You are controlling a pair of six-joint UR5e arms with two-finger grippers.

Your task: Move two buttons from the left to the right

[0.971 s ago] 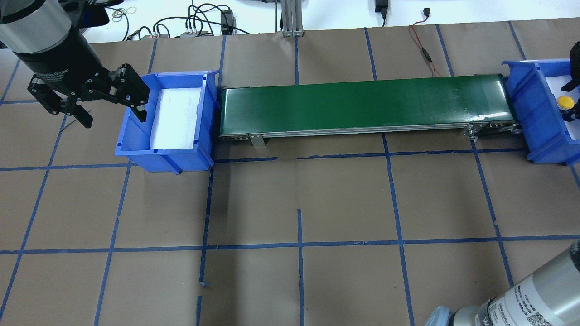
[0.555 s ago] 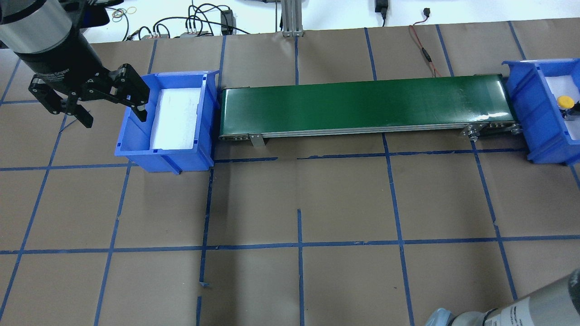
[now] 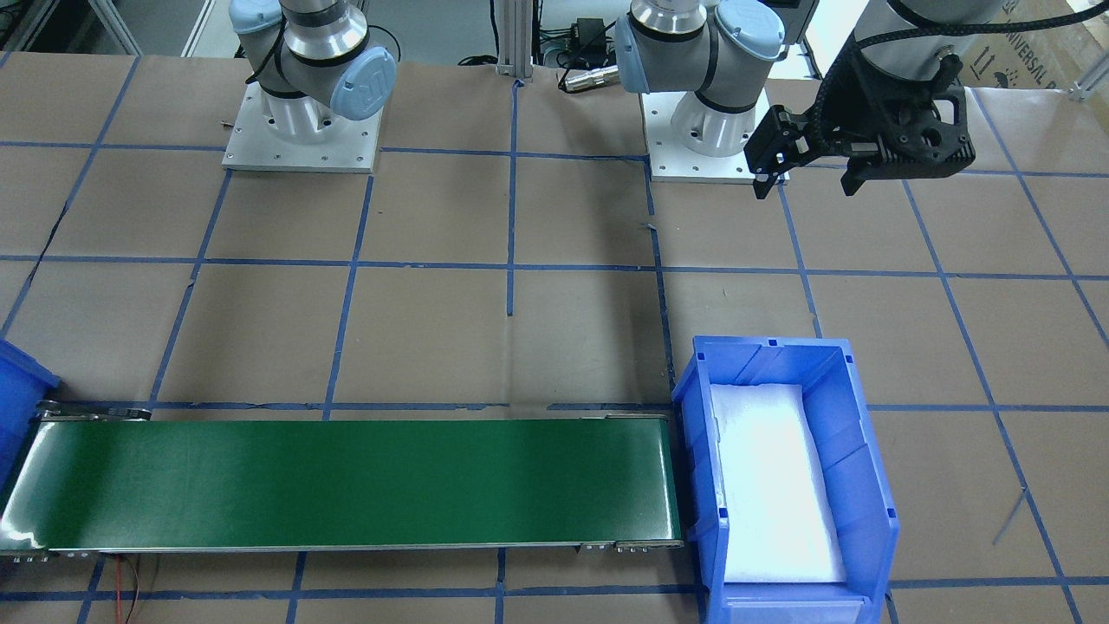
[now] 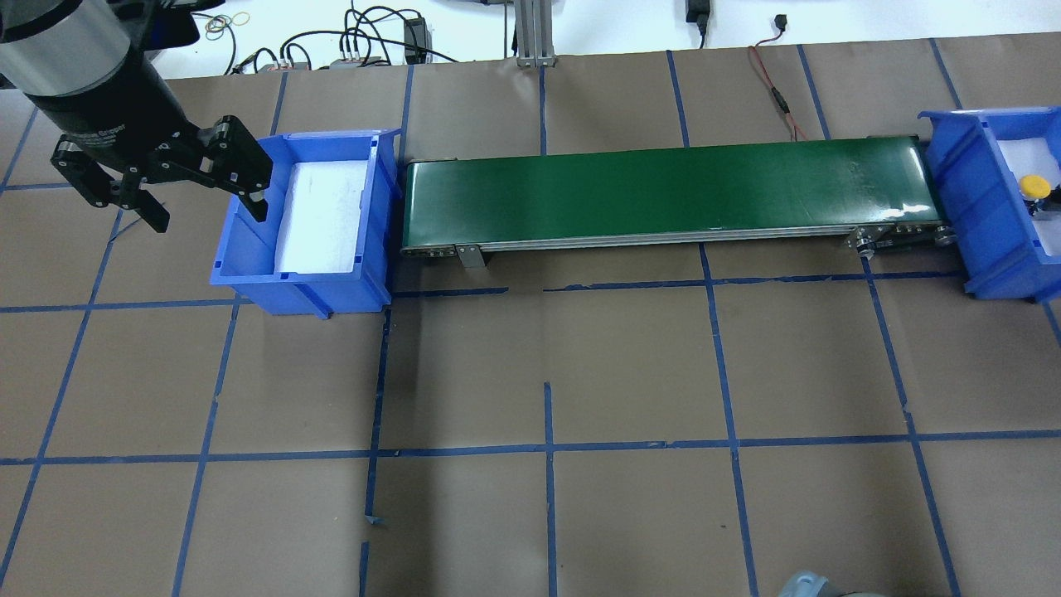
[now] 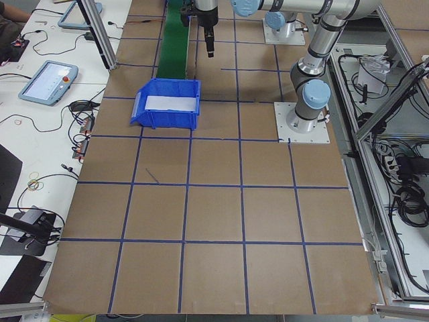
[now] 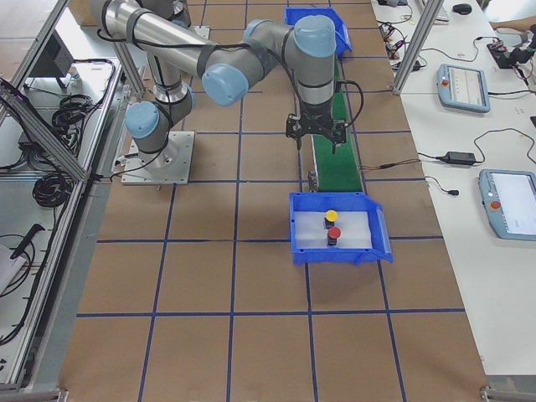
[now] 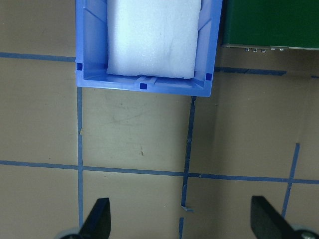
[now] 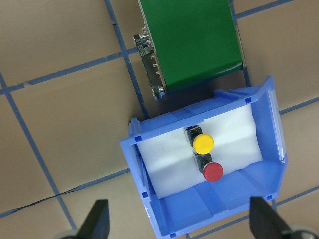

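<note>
Evidently the carrying is finished, as far as these views show. Both buttons lie in the right bin point(image 8: 209, 199), on its white foam lining. In the right wrist view the yellow button point(image 8: 204, 143) sits near the middle of that lining, and the red button point(image 8: 214, 172) is just beside it at about 5 o'clock, their dark bases close enough that I cannot tell whether they touch. Both caps face up toward the camera.

The green conveyor belt point(image 4: 663, 191) carries nothing along its whole length. In the overhead view the right bin stands at its 3 o'clock end and the left bin point(image 4: 340, 286) at its 9 o'clock end. The left bin holds only its foam pad point(image 4: 319, 215); no button shows in it from any camera.

The right gripper point(image 8: 178, 219) hangs above the right bin with its jaws spread wide and nothing between them, well clear of both buttons. The left gripper point(image 4: 209, 217) hovers at about 9 o'clock of the left bin in the overhead view, raised above the brown worktop point(image 4: 630, 365), jaws likewise apart and empty; its own camera shows bare paper and blue tape lines between the fingertips.

My judgement is that nothing of the transport proper is left: two buttons were called for and two rest on the right side. What could remain is only for the arms to draw away from the bins.
</note>
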